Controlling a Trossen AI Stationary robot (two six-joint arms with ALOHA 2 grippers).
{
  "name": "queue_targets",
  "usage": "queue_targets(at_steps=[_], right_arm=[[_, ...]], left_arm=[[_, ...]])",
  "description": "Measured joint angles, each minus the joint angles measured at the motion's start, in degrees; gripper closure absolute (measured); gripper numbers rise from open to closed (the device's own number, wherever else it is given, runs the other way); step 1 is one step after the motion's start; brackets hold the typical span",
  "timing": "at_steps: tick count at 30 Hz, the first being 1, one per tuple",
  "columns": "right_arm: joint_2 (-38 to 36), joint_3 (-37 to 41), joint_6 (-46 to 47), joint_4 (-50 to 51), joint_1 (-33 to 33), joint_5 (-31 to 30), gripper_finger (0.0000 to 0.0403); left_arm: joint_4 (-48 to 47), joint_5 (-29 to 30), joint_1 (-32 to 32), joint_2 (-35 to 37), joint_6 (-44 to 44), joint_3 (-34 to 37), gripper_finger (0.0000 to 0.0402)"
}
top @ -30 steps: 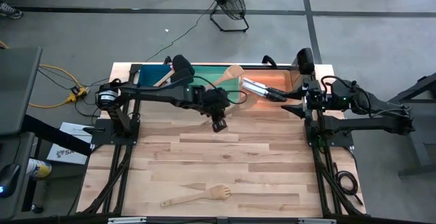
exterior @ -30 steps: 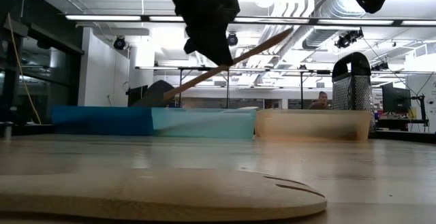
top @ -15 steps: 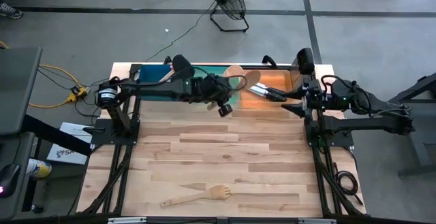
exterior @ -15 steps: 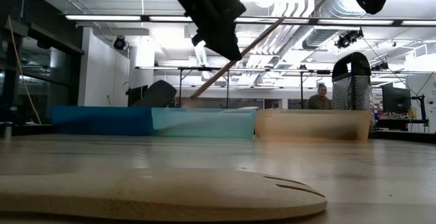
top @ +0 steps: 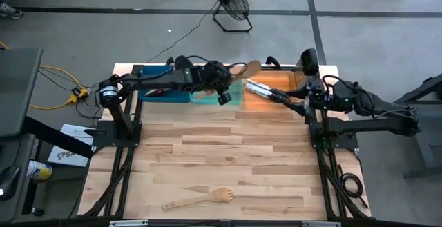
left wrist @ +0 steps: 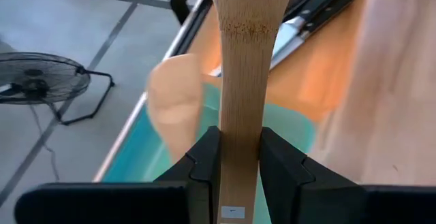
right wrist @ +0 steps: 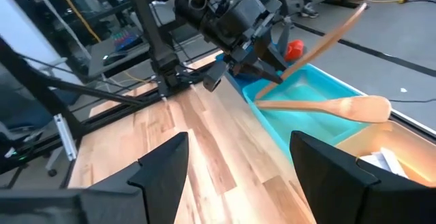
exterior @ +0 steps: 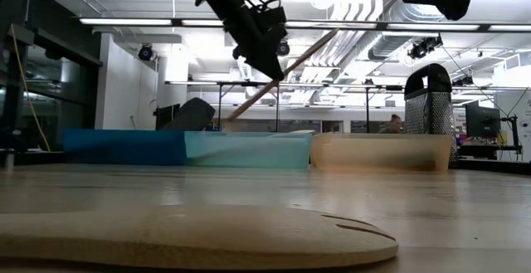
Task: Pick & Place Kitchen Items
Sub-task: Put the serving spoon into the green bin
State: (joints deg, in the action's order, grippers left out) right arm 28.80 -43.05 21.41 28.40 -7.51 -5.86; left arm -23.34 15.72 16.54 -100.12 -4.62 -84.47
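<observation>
Now, change: left end effector (top: 222,93) has swung back over the green bin (top: 218,91).
Grip: clamped on the pale wooden spatula (left wrist: 243,81).
Right end effector (right wrist: 238,166): fingers apart, waiting near the orange bin (top: 273,101).
Meaning: drop-off looks close.

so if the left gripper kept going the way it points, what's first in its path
Likely the green bin: the left gripper, jaws shut on the wooden spatula, aims over it toward the orange bin. Depth is unclear.
</observation>
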Motion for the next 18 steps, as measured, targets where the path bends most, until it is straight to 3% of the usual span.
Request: queue_targets(at_steps=[18], right_arm=[[3.79, 0.00, 2.99, -0.25, 0.02, -4.71, 0.0154]], left_arm=[[-7.07, -1.87, 7.53, -5.06, 1.15, 0.00, 0.0334]])
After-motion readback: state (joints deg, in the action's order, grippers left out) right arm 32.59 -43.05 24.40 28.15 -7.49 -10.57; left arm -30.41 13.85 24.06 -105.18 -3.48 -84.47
